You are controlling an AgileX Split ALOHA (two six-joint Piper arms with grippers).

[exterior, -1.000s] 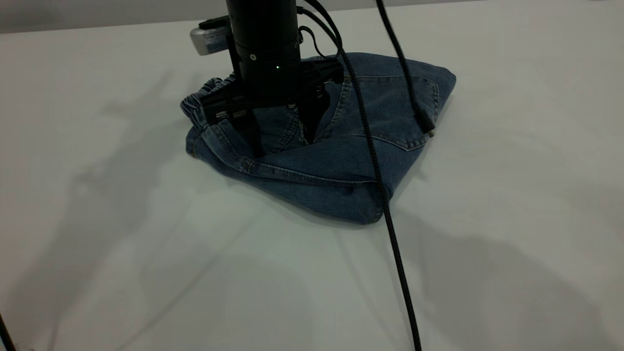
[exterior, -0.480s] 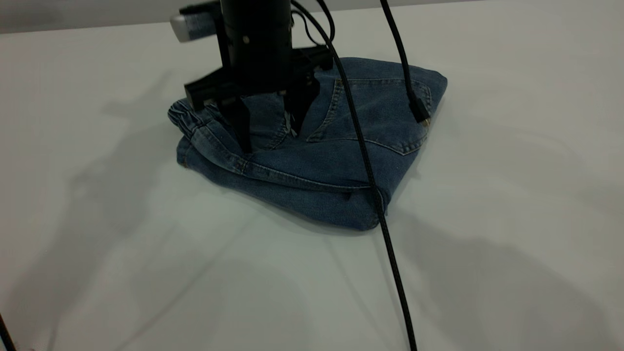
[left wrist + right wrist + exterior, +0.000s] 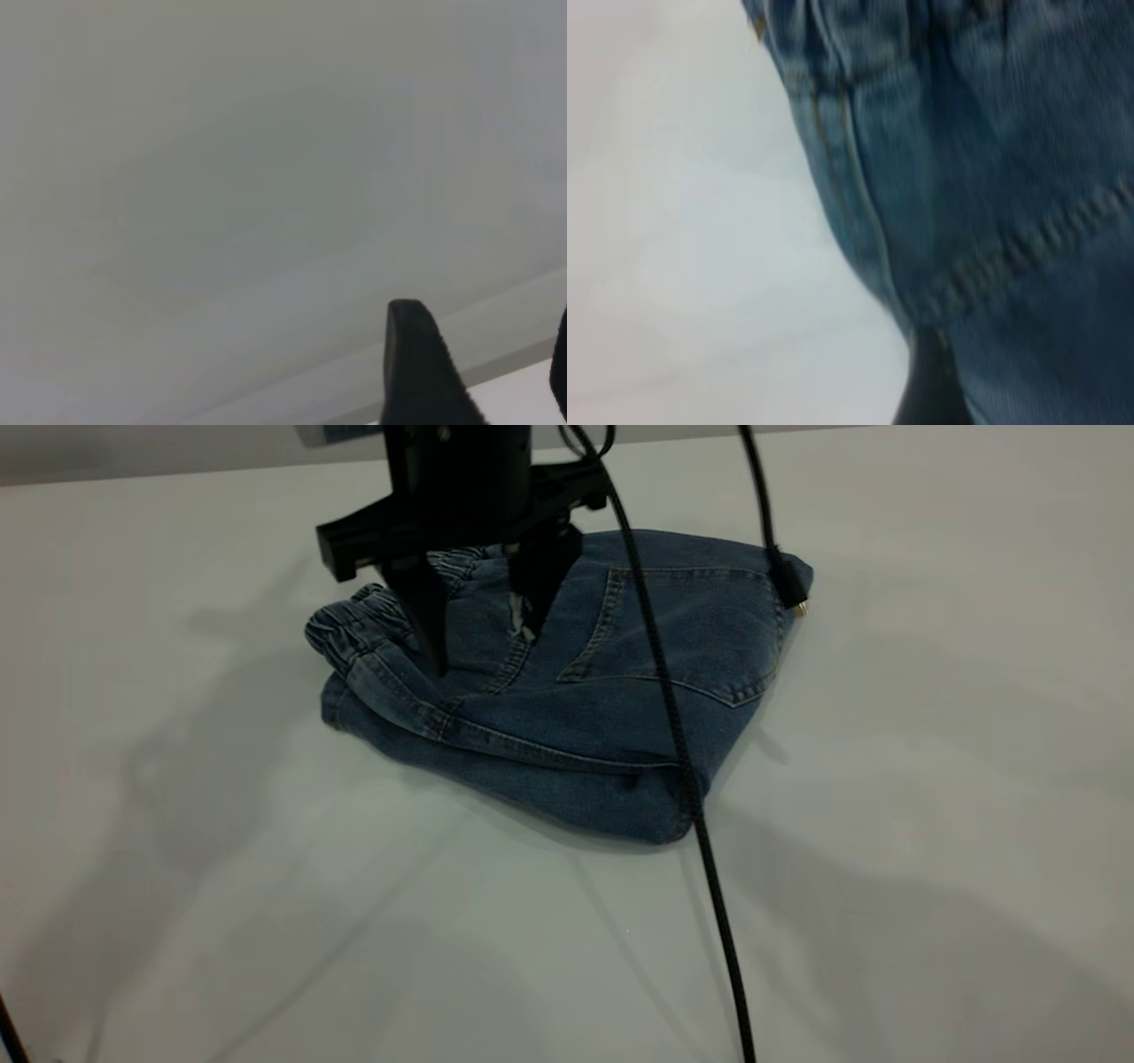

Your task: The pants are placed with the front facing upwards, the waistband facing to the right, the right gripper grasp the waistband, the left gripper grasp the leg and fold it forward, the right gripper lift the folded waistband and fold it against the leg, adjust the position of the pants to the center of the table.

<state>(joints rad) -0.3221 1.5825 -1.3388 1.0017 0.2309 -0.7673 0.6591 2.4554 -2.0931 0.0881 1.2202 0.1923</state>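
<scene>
Pants are seen folded into a compact bundle on the white bench, back pocket uppermost, lying toward the far middle of the surface; the folds appear done, so the centring adjustment is judged to be the step in hand. The gathered waistband is shown at the bundle's left edge. Above it the right tool is held with its fingers spread and nothing between them, one tip at the fabric near the waistband, probably for nudging the bundle. The left tool is kept away over bare bench, spread and holding nothing.
</scene>
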